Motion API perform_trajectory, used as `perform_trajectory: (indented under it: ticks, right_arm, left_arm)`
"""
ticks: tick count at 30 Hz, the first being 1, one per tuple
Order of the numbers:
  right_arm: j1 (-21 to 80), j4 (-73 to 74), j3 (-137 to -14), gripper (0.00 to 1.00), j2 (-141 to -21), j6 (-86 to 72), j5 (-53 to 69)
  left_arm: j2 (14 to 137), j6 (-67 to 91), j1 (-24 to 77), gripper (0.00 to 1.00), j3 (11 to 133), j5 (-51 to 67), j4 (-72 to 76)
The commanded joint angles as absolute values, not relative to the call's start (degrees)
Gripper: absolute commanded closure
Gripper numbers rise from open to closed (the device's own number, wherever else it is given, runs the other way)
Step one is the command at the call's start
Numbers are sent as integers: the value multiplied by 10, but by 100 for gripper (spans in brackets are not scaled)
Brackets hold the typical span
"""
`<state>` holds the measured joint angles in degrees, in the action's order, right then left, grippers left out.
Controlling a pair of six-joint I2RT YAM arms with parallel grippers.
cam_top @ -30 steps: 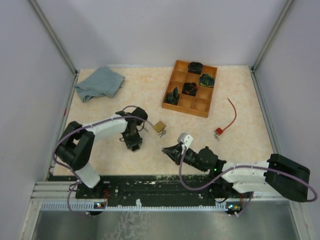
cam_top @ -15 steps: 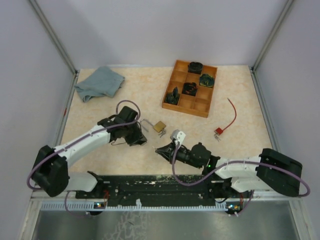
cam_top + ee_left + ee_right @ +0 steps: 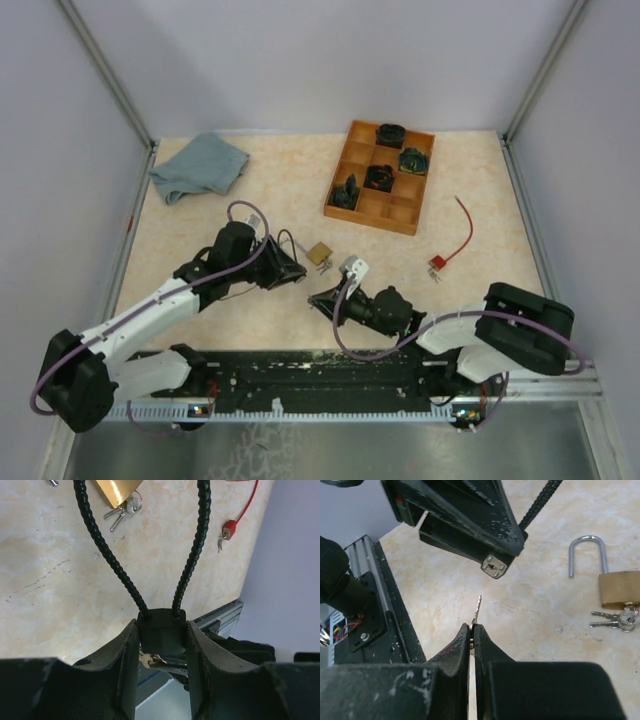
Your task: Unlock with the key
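Observation:
My left gripper (image 3: 161,627) is shut on a black cable lock (image 3: 161,632); its two black cable ends (image 3: 102,545) loop up and away from the body. The left gripper (image 3: 290,270) points right in the top view. My right gripper (image 3: 471,626) is shut on a small silver key (image 3: 477,611), blade pointing up at the lock's pale end face (image 3: 494,569), a short gap below it. From the left wrist, the key (image 3: 150,659) shows just under the lock body. The right gripper (image 3: 318,300) sits close to the left one.
A brass padlock (image 3: 319,252) with an open shackle and a bunch of keys (image 3: 617,621) lies just beyond the grippers. A small red cable lock (image 3: 437,263) lies to the right. A wooden compartment tray (image 3: 403,215) stands at the back, a blue-grey cloth (image 3: 200,165) at the back left.
The left arm has stretched out and turned its gripper and lock to face right. The right gripper has slid left with the key, closing in on the lock.

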<state>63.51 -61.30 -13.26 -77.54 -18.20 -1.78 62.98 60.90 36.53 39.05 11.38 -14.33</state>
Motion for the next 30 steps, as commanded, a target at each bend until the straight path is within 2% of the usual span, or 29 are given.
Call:
perform_trajectory:
  ticks: [1,6,30]
  right_arm:
    - [627,-732,-151,100,-811,-223,-54]
    - [627,-787,-149,100,-828,-228,-61]
    - [615,-813,-136,100,-844,-292,-116]
  left_arm:
    - [608,618,367,93,372,155,-52]
    - [603,618,367,93,361,164,-33]
    - [595,616,369,97,349,171,-10]
